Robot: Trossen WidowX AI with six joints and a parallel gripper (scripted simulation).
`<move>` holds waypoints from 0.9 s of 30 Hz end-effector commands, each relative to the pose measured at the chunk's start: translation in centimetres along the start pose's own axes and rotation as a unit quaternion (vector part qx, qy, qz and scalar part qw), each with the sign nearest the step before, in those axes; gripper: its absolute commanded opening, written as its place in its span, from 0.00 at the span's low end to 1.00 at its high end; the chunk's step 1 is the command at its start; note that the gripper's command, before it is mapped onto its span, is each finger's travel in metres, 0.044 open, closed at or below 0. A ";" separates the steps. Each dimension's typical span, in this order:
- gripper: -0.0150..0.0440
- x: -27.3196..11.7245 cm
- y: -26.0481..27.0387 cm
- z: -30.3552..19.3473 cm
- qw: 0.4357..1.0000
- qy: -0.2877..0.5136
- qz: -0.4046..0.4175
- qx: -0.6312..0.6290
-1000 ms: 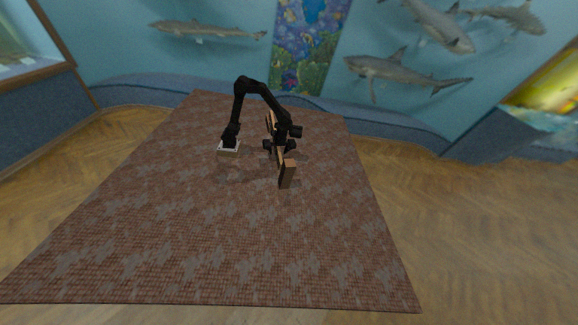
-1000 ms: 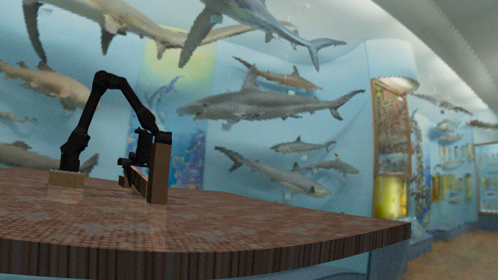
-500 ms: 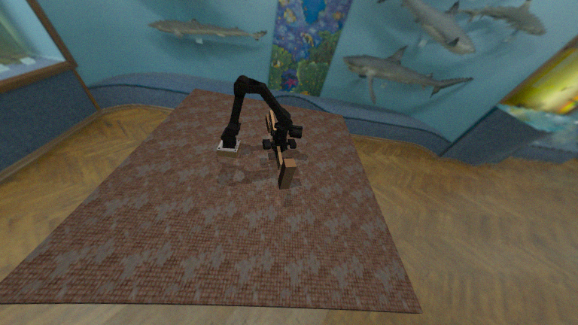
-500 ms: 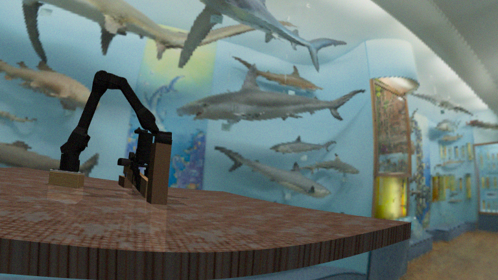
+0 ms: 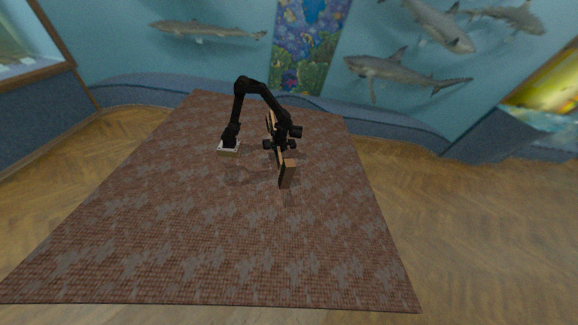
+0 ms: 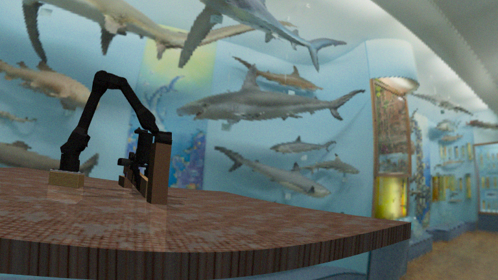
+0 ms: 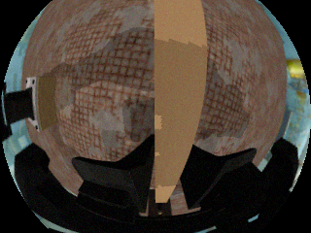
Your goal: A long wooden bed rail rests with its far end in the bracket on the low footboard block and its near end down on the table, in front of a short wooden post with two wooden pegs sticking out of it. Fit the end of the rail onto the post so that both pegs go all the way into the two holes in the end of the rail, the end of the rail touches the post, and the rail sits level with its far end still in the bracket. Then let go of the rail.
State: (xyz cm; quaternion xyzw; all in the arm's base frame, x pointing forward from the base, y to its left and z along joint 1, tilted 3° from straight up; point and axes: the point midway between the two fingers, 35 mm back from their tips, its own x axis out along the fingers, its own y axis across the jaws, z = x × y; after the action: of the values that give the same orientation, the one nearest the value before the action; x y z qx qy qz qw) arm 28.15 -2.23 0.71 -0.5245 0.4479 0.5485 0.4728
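Wooden rail [image 7: 174, 91] clamped in my gripper [image 7: 162, 178], its near end low before the post [image 5: 287, 172], on the table [image 5: 213, 240].

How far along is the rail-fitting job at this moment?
Done: the gripper is shut on the rail, one finger on each side in the wrist view. In hand: the lift is only about to start. Left: raising the near end, pushing it onto the post and its pegs, which are not visible, levelling it, then releasing.
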 end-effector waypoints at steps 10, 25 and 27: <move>0.25 -0.6 0.0 0.0 1.000 0.002 0.000 0.001; 0.25 -1.3 -0.3 0.0 1.000 0.002 0.000 0.001; 0.25 -1.4 -0.3 0.0 1.000 0.002 0.000 0.001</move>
State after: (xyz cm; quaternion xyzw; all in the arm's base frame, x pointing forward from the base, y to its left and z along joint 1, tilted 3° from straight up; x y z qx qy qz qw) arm 28.01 -2.36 1.41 -0.5215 0.4568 0.5493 0.4665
